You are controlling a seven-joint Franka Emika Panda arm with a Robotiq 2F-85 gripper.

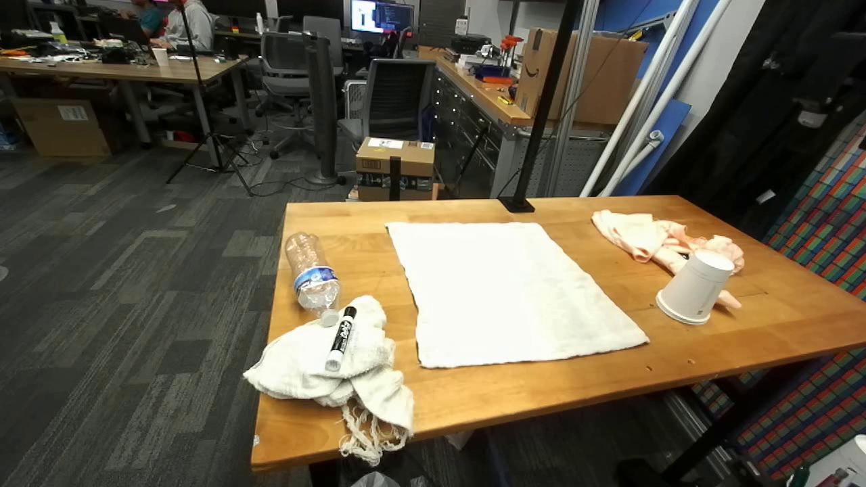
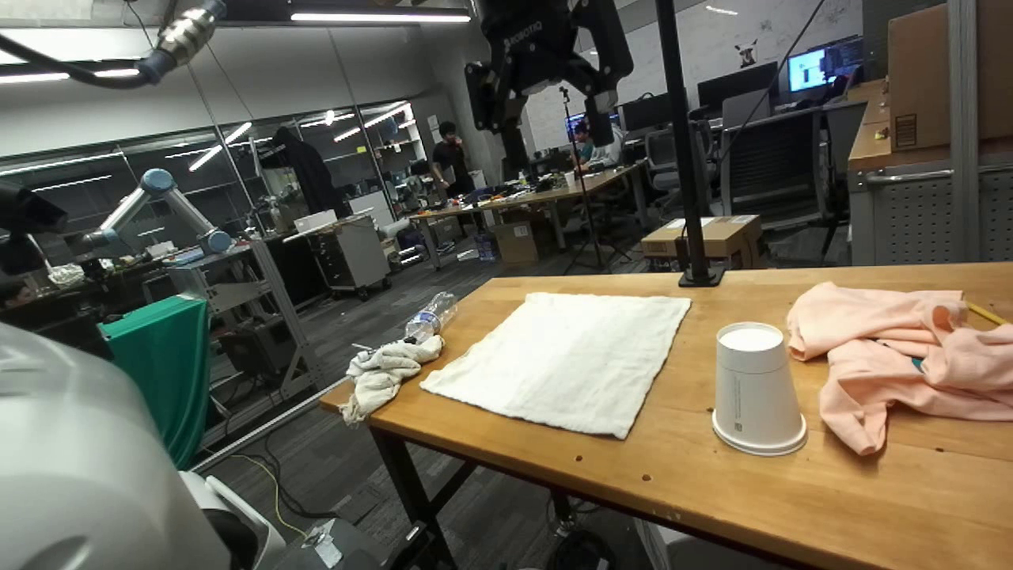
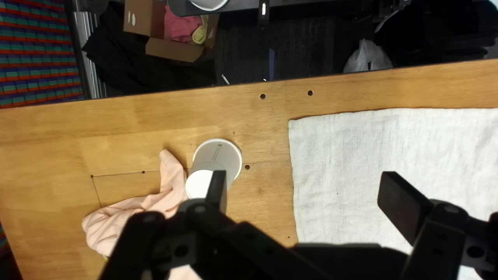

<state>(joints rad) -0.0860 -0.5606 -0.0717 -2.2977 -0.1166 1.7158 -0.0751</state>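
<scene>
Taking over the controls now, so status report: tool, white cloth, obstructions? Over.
Tool open, empty, raised above table. White cloth spread flat on it. Possible obstacle: upturned cup, beside peach cloth.

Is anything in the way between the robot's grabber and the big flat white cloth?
Nothing visible stands in the way. The open gripper hangs above the table, and nothing lies on the flat white cloth. The upside-down cup stands beside it.

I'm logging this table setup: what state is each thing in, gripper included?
Gripper: open, empty
White cup: upside down
Large white cloth: spread flat
Pink cloth: crumpled
Fringed cloth: bunched, partly hanging off the table
Bottle: lying on its side, looks empty
Marker: capped, lying on the fringed cloth
Black pole: upright
</scene>
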